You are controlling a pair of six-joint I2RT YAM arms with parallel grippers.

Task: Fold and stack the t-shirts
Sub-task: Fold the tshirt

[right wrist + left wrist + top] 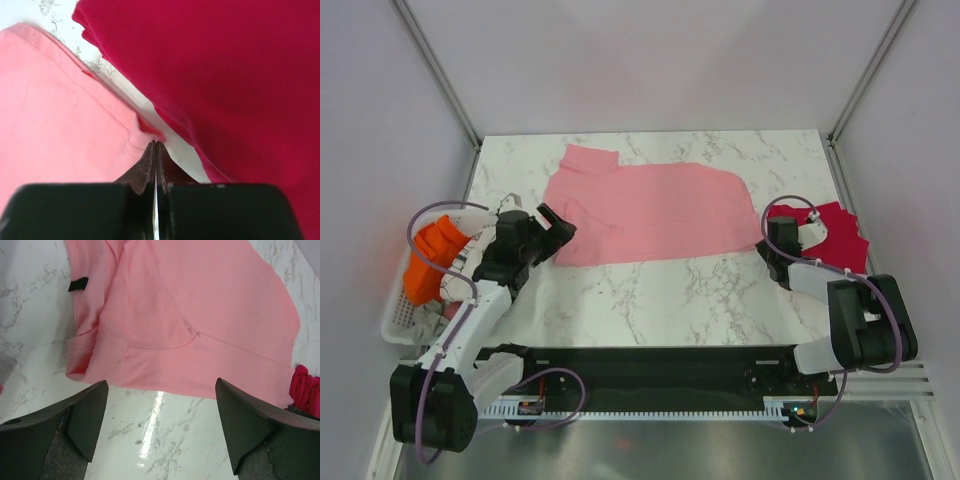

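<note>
The pink shirt point(650, 215) lies spread mostly flat across the middle of the marble table point(670, 300), its body running left to right and one sleeve sticking up toward the far left. The red shirt point(840, 235) sits bunched at the right edge of the table, just beside the right end of the pink shirt but apart from it, with a thin strip of bare table between the two in the right wrist view. The right gripper point(763, 247) is at that gap, its jaws pressed fully together with the tips right at the lower right corner of the pink hem; whether any cloth is pinched between them I cannot tell. The left gripper point(535, 215) hovers at the lower left edge of the pink shirt with its jaws spread wide and nothing between them; in its own view the two dark fingers point(95, 405) frame bare table just short of the folded-over hem. A small black tag point(77, 285) shows on the pink cloth near the sleeve. A white basket point(395, 320) stands at the left edge of the table, holding an orange cloth point(430, 260)
</note>
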